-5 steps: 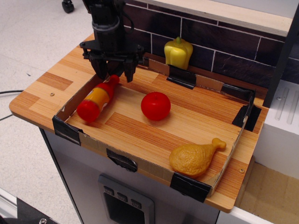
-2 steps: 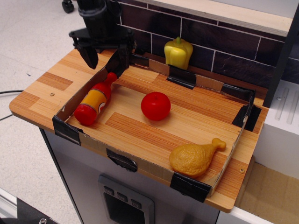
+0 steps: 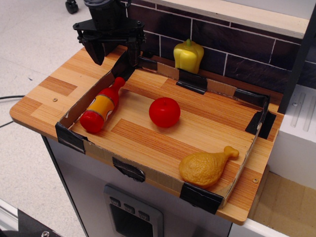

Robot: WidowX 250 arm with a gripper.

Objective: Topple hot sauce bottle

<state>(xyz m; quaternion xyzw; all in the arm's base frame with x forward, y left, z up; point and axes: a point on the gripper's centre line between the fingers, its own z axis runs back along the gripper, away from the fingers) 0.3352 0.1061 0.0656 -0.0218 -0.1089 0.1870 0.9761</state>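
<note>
The hot sauce bottle (image 3: 100,106) is red with an orange-yellow label band. It lies on its side along the left wall of the cardboard tray (image 3: 123,168), cap pointing to the back. My gripper (image 3: 114,52) hangs above the tray's back left corner, raised clear of the bottle. Its two black fingers (image 3: 97,51) are spread apart and hold nothing.
A round red tomato-like ball (image 3: 164,112) sits mid-tray. A yellow toy chicken leg (image 3: 207,167) lies at the front right. A yellow bell pepper (image 3: 188,56) stands behind the tray against the dark brick wall. The wooden counter ends close to the left and front.
My gripper was low over the bottle's cap a second ago; it has risen. The bottle has settled slightly lower against the left wall.
</note>
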